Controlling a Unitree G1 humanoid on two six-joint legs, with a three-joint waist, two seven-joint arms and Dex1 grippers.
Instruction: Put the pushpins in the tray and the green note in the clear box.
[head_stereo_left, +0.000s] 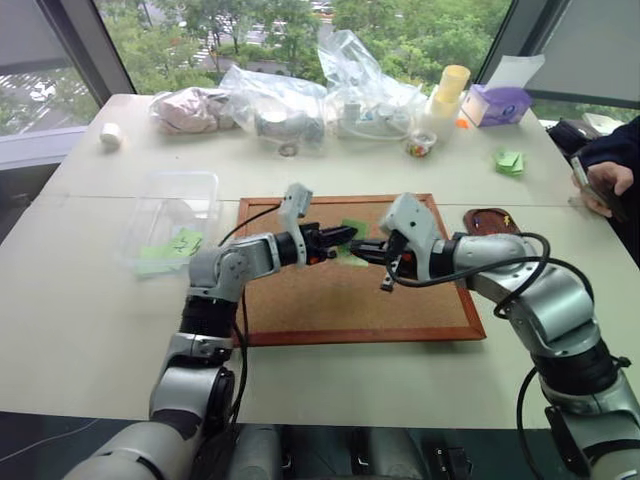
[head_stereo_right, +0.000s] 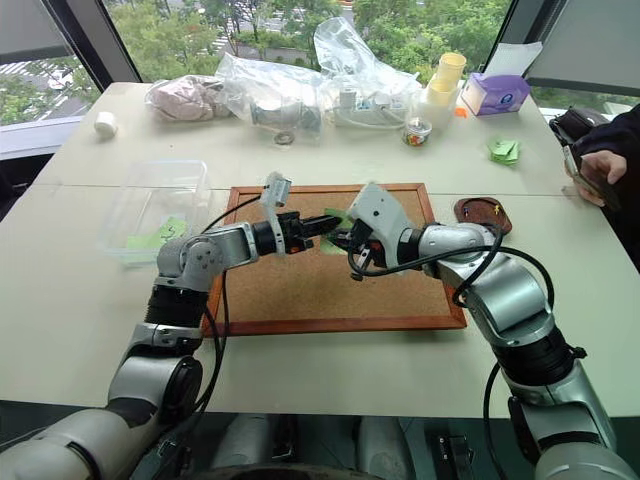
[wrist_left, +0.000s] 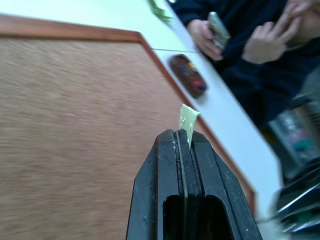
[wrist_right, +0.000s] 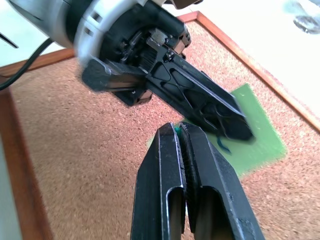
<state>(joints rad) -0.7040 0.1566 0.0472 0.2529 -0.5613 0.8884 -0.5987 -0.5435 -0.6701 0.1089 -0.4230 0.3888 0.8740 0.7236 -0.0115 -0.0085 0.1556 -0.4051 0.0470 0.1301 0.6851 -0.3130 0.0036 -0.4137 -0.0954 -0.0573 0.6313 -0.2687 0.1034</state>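
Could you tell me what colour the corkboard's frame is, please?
Reddish-brown wood, clearest in the left eye view: corkboard frame.

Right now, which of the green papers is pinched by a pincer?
The green note on the corkboard: the left pincer is shut on its edge. The green slips in the clear box lie untouched.

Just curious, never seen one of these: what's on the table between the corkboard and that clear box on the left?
Nothing: in the left eye view, only bare table separates the corkboard from the clear box.

Clear box left of corkboard, tray right, note on corkboard
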